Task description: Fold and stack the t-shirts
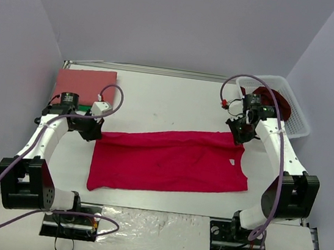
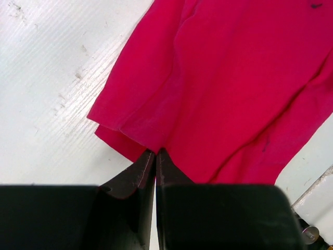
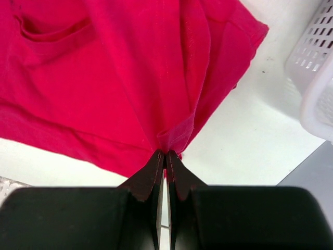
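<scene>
A bright crimson t-shirt lies spread across the middle of the table, with a small white label near its right end. My left gripper is shut on the shirt's far left corner; the left wrist view shows its jaws pinching the hem. My right gripper is shut on the shirt's far right edge; the right wrist view shows its jaws pinching a bunched fold. A folded salmon-red t-shirt lies at the far left. A dark maroon t-shirt sits in the basket.
A white plastic lattice basket stands at the far right corner and shows at the right edge of the right wrist view. A crinkled clear plastic sheet lies at the near edge between the arm bases.
</scene>
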`<state>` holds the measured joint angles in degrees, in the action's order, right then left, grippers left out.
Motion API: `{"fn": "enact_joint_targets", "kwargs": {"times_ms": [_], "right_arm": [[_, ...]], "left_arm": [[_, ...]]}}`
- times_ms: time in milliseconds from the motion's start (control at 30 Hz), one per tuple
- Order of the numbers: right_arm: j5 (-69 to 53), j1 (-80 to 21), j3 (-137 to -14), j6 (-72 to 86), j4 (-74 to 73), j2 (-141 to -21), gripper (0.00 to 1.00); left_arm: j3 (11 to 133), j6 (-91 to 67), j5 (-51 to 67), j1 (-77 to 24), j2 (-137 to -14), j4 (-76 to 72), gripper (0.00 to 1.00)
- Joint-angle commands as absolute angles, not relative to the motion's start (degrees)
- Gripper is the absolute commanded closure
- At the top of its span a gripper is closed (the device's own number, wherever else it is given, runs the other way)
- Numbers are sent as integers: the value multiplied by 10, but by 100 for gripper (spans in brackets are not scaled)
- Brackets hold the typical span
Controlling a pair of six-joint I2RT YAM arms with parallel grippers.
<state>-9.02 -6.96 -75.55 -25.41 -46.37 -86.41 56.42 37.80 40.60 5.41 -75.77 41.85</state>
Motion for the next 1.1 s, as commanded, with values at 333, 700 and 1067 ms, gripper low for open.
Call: {"fn": "enact_joint_targets", "kwargs": {"times_ms": [333, 700, 1067], "right_arm": [[-55, -74, -705, -269, -517, -817, 100], [-38, -68, -723, -258, -521, -790, 100], [-54, -68, -686, -269, -532, -776, 100]], "left_arm": [[566, 407, 441, 112, -753, 417, 98], [560, 409, 448, 128, -748, 417, 98], [549, 431, 447, 136, -749, 428, 98]]}}
